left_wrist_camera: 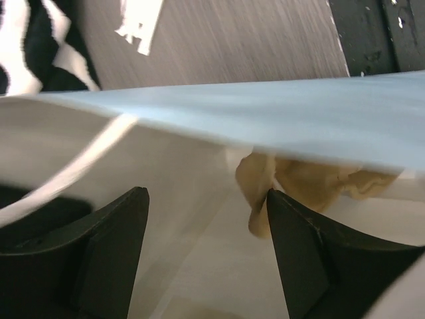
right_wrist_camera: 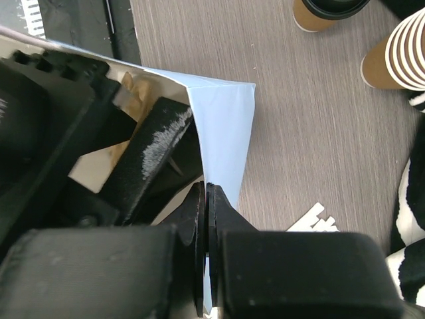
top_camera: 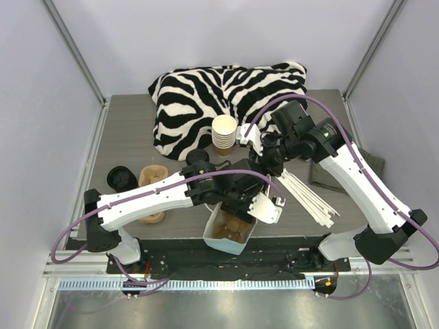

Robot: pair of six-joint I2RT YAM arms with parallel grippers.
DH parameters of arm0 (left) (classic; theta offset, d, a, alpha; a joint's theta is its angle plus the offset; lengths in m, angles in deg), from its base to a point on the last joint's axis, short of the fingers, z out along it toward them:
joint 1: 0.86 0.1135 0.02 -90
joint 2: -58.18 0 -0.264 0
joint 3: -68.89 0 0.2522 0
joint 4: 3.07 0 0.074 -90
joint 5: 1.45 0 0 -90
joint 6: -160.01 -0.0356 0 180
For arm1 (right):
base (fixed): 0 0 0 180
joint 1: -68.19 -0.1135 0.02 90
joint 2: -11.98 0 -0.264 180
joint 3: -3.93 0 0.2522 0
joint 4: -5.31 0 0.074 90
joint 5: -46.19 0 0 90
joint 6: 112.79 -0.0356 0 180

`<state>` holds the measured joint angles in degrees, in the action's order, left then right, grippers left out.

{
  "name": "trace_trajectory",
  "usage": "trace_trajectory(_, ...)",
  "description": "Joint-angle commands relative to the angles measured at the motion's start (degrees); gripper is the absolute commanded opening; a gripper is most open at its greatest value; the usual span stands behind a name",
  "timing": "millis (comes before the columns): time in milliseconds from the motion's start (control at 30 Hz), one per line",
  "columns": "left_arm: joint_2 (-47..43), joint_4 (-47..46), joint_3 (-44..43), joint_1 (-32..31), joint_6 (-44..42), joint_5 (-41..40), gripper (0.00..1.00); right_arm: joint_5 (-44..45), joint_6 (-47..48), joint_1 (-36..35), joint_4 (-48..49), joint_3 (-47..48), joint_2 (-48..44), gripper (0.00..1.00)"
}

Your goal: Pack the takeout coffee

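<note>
The takeout coffee [top_camera: 198, 157], a tan cup with a black lid, stands on the table left of the cup stack, also visible as the takeout coffee [right_wrist_camera: 327, 9] in the right wrist view. A white paper bag [top_camera: 229, 246] stands open at the table's near edge. My right gripper [right_wrist_camera: 206, 187] is shut on the bag's rim [right_wrist_camera: 224, 116], pinching it at the far right side [top_camera: 266, 169]. My left gripper [left_wrist_camera: 207, 199] reaches down into the bag [left_wrist_camera: 265, 113], open, with nothing between its fingers. A tan pulp carrier lies inside beside the right finger.
A stack of lidless tan cups [top_camera: 224, 133] stands in front of the zebra cloth [top_camera: 206, 96]. Loose black lids [top_camera: 121, 178] and a tan pulp carrier [top_camera: 151, 184] lie at the left. White stirrers [top_camera: 310, 195] are fanned at the right, with a dark cloth [top_camera: 374, 164] beyond.
</note>
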<state>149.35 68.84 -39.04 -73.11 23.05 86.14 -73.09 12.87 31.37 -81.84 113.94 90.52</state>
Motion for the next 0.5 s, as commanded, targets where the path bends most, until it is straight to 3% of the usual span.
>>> trace_trajectory(0,-4.51,-5.32,-1.02,-0.17,1.61,-1.62,0.76,-0.96,-0.15,-0.54,1.23,-0.36,-2.17,0.01)
trace_trajectory(233,-5.13,-5.15,2.06,-1.40,2.92,-2.24,0.60,-0.52,-0.68,-0.54,1.67,-0.36,-2.17,0.01)
trace_trajectory(467,-8.29,-10.60,7.86,-2.02,4.68,-2.68,0.59,0.01,-1.21,-0.71,1.84,-0.88,-2.60,0.01)
